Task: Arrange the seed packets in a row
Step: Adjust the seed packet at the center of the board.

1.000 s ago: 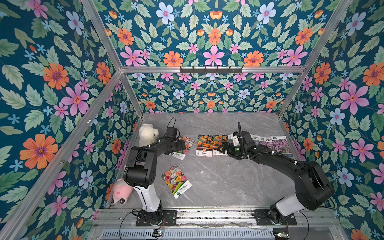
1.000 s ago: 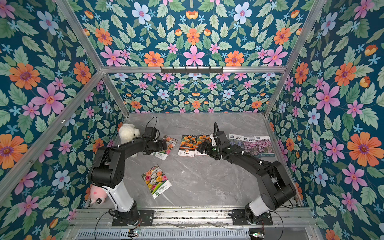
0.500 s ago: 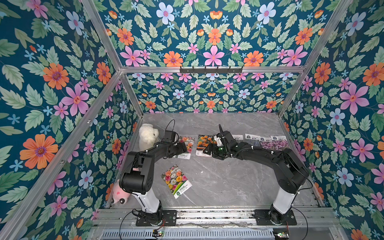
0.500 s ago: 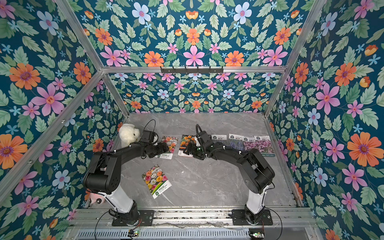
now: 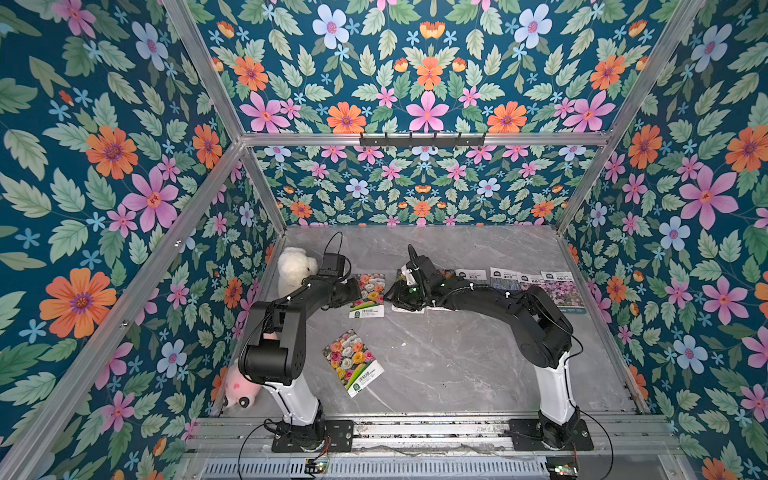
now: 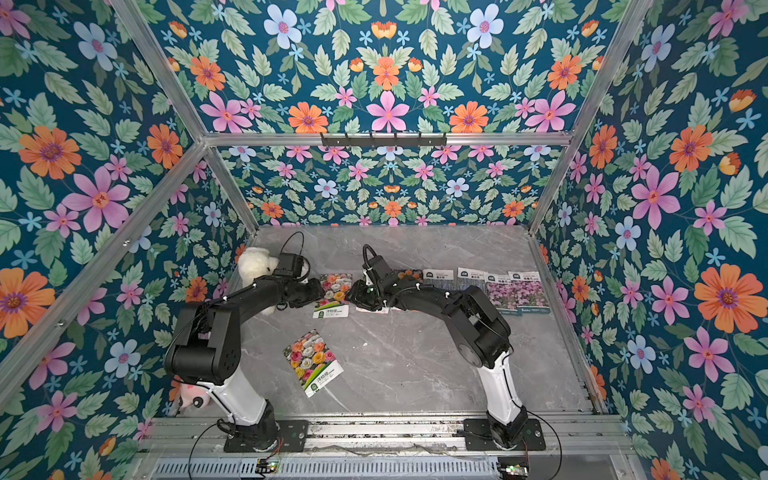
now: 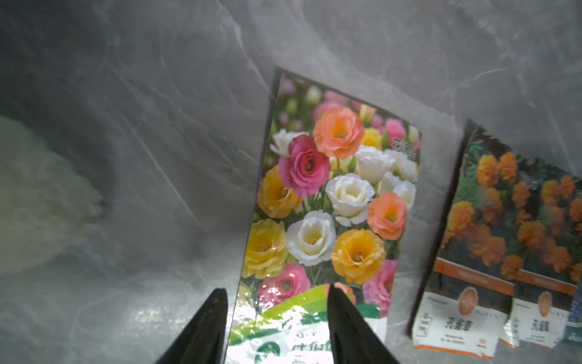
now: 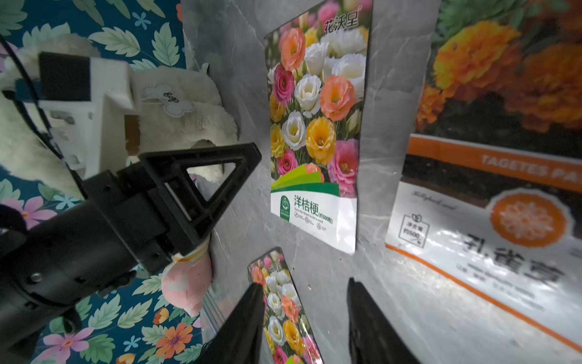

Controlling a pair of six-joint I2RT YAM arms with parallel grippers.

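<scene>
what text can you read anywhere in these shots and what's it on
"花沃呈": top of the multicolour packet in the row
"洋桔梗": its white band
"(约500粒)": same band
"TAGETES PA", cut off: marigold packet
"孔雀", then cut off: its white band
"洋桔梗": front packet
Too small or blurred: the finer print, and the labels on the lavender packets and pink packets.

Right gripper jaws parted, empty. Multicolour-bloom seed packet lies flat on marble table between marigold packet and white plush toy.
</scene>
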